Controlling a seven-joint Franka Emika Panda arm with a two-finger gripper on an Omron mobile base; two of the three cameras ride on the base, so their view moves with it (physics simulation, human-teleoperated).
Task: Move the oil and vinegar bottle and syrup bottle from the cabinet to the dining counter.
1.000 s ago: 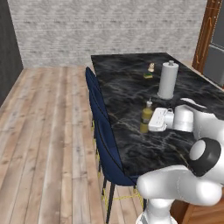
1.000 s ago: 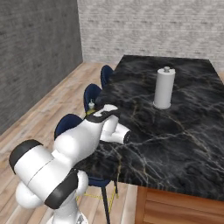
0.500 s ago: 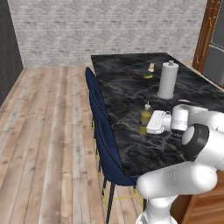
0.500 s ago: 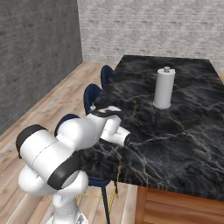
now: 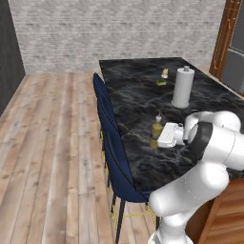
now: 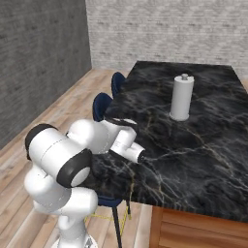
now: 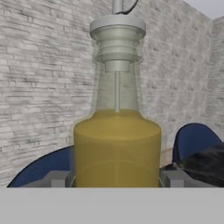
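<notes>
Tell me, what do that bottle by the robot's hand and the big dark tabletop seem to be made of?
The oil and vinegar bottle looks like clear glass: the brick wall shows through its neck above the yellow-green liquid. Its top seems grey plastic or metal. The dining counter looks like polished black marble, with pale gold veins and a soft sheen, though it could be an imitation.
</notes>
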